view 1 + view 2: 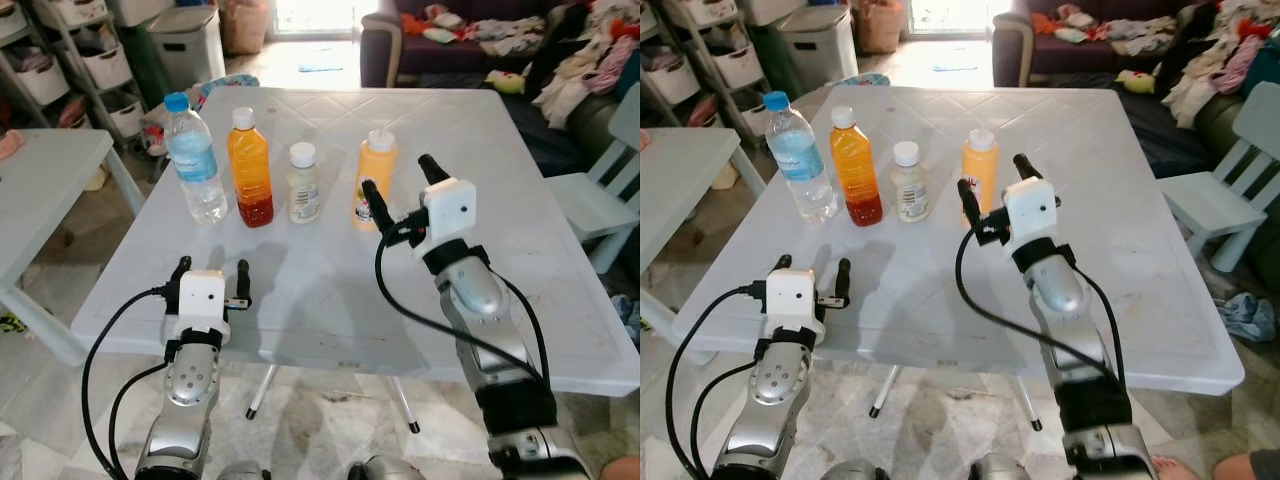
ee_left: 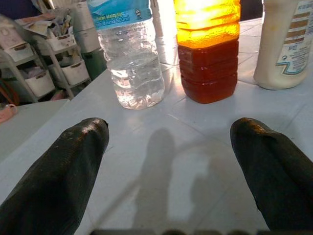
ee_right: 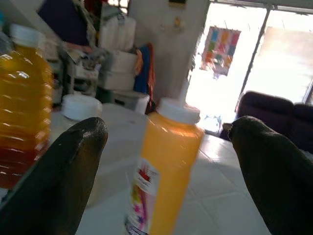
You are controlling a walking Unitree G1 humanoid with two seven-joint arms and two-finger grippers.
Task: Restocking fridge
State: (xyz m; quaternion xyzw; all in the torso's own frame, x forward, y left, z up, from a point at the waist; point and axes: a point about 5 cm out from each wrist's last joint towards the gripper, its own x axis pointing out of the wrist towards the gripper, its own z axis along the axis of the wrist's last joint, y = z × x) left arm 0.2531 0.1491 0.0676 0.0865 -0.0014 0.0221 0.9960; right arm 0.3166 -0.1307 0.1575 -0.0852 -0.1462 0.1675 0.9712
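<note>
Four bottles stand in a row on the white table (image 1: 480, 130): a clear water bottle (image 1: 195, 160) with a blue cap, an amber juice bottle (image 1: 250, 168), a small cream bottle (image 1: 303, 184) and a yellow-orange squeeze bottle (image 1: 375, 180). My right gripper (image 1: 403, 182) is open, raised just in front of the squeeze bottle (image 3: 161, 171), one finger at each side of it, not touching. My left gripper (image 1: 211, 270) is open low over the table's near left part, short of the water bottle (image 2: 132, 54) and juice bottle (image 2: 209, 49).
A second white table (image 1: 45, 180) stands at the left, shelves with baskets (image 1: 70, 60) behind it. A white chair (image 1: 600, 200) and a sofa piled with clothes (image 1: 520, 40) are at the right. The table's folding legs (image 1: 330, 390) show below its front edge.
</note>
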